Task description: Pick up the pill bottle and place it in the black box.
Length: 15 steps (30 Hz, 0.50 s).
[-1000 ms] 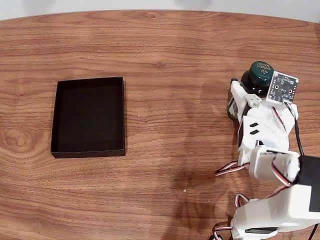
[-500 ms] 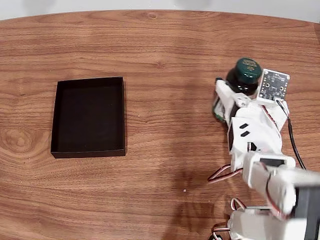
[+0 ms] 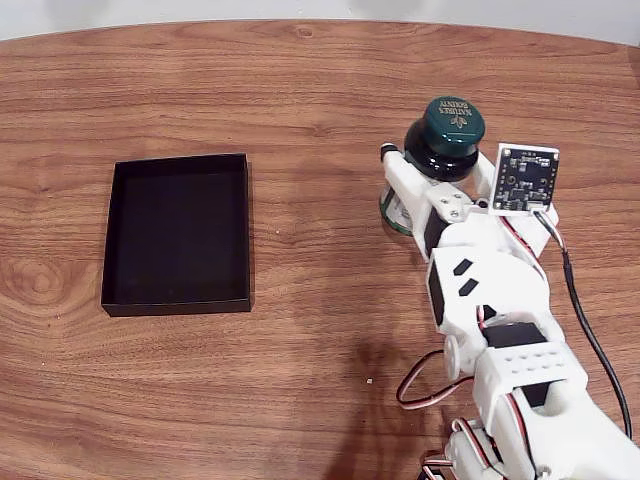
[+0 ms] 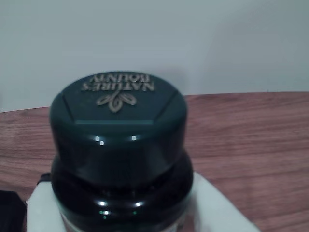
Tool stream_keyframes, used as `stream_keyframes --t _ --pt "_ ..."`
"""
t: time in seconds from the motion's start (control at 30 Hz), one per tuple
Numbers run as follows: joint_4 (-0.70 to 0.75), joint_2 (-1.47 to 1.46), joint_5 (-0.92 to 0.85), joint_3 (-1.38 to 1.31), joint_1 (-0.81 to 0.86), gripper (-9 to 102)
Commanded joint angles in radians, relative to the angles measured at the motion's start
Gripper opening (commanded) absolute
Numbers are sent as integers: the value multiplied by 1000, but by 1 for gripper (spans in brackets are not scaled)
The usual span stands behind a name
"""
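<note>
On the brown wood-grain table (image 3: 320, 90), the shallow matte black rectangular box (image 3: 177, 233) lies at the fixed view's left, well apart from the white two-finger gripper (image 3: 425, 190), which is clamped around the dark green, round-capped pill bottle (image 3: 446, 135) at right.

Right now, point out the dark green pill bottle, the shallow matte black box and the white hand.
dark green pill bottle (image 3: 453, 122), fixed view, cap top.
shallow matte black box (image 3: 177, 232), fixed view, bare floor.
white hand (image 3: 432, 190), fixed view, between its fingertips, clasping the bottle.
</note>
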Motion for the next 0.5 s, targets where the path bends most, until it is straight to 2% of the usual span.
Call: stream_keyframes --t 0.0,0.47 --pt "5 87 34 -57 -63 17" --pt "18 67 215 -169 -342 16"
